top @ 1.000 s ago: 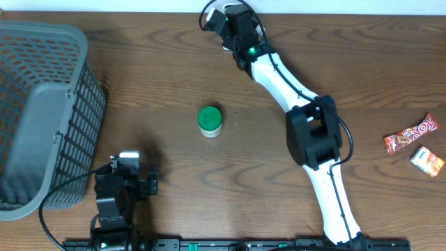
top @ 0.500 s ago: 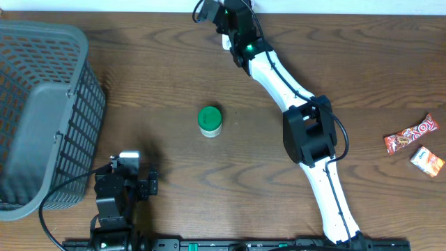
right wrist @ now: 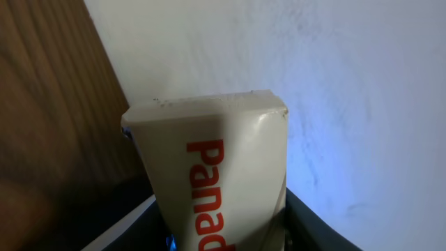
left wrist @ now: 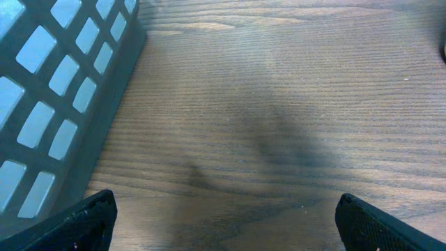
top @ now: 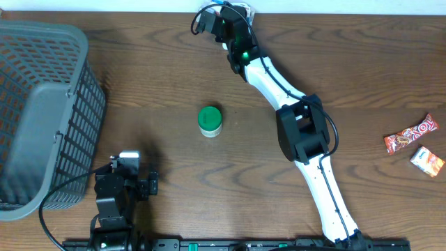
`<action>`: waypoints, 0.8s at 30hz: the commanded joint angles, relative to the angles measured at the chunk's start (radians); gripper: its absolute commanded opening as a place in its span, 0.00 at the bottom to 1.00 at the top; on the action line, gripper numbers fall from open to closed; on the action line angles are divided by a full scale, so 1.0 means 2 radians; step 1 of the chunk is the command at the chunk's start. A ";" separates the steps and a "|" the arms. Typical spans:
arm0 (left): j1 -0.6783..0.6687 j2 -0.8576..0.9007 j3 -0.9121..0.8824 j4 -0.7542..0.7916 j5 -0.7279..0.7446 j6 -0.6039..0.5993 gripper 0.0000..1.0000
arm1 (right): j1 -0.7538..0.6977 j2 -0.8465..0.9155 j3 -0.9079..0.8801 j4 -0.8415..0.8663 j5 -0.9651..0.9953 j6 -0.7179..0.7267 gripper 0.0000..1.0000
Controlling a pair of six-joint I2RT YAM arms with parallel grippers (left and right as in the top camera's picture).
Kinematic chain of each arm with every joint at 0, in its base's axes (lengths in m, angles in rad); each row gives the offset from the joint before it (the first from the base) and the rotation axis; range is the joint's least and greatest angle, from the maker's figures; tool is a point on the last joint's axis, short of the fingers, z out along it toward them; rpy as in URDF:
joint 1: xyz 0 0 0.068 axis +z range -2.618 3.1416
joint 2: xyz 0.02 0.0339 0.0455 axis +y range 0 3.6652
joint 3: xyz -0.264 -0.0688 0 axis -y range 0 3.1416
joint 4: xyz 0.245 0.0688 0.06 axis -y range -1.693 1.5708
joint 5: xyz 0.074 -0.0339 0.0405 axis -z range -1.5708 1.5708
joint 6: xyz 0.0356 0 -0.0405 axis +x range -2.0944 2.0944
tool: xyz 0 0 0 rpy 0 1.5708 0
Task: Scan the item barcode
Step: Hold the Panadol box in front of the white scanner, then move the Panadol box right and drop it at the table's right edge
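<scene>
Two arms here, but only one is doing anything. From above, the right tool point(top: 208, 19) is stretched out to the far edge of the worktop point(top: 139, 77). That's well apart from the green-lidded jar point(top: 210, 120) sitting mid-worktop and the snack packs point(top: 411, 136) off on the right side. A grey basket point(top: 78, 49) sits at the left. Whatever the right tool carries is pretty much hidden under the wrist from this angle.

Left wrist view: the left tool point(left wrist: 226, 226) is spread wide with nothing in it, hanging over bare wood with the basket just off to its side. Looks parked to me.

Right wrist view clears it up. The right tool is pinched partway closed on a pale box point(right wrist: 216, 174) with red lettering. It grips the box low down, so the top end sticks out past the fingers, right up near a white wall point(right wrist: 348, 84). Can't tell if the box touches it.

My read: the pick-up is done and we're in the "show it to the reader" step. Thing is, I can't spot a scanner or a barcode in any view, only the lettered face. So the next move probably needs the box turned until the barcode side faces whatever reads it, with the grip firm enough that nothing slips
</scene>
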 commanded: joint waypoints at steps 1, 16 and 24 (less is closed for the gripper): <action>-0.001 -0.001 -0.007 -0.012 -0.006 0.001 1.00 | 0.008 -0.007 0.008 0.000 0.031 -0.017 0.38; -0.001 -0.001 -0.007 -0.012 -0.006 0.001 1.00 | -0.020 -0.167 0.008 -0.337 0.192 0.142 0.28; -0.001 -0.001 -0.007 -0.012 -0.006 0.001 1.00 | -0.147 -0.196 0.005 -0.636 0.177 0.313 0.32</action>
